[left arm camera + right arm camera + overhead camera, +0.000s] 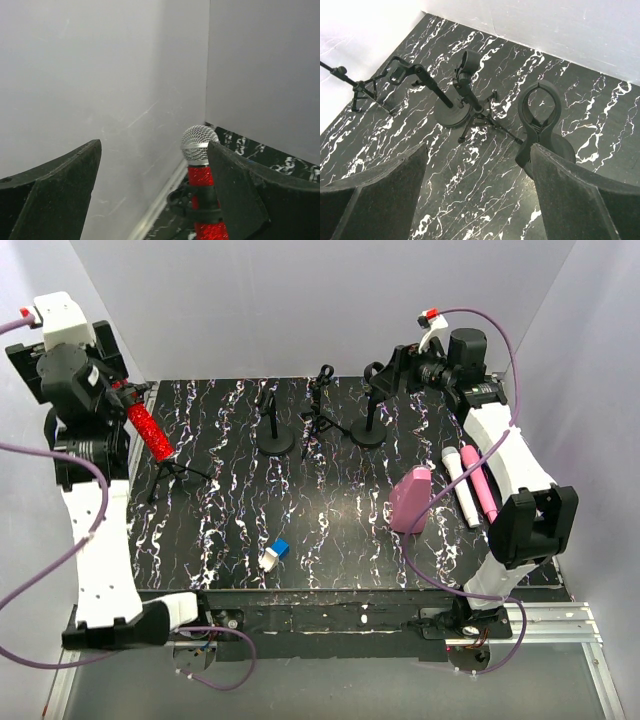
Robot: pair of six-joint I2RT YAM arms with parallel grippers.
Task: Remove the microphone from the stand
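Note:
The red glitter microphone (150, 430) with a silver mesh head (199, 142) leans in the clip of a black tripod stand (172, 473) at the table's left edge. My left gripper (116, 392) is at the microphone's upper end. In the left wrist view my left gripper (155, 192) is open, with the microphone standing beyond the fingertips, partly hidden behind the right finger (240, 195). My right gripper (386, 370) hovers open and empty (477, 195) over the back right. It is above a round-base stand whose clip (539, 117) holds nothing.
A white microphone (457, 478) and a pink one (482, 492) lie at the right beside a pink pouch (410, 498). Two more empty stands (275, 430) (320, 410) are at the back middle. A small blue-and-white piece (274, 555) lies near the front edge. White walls enclose the table.

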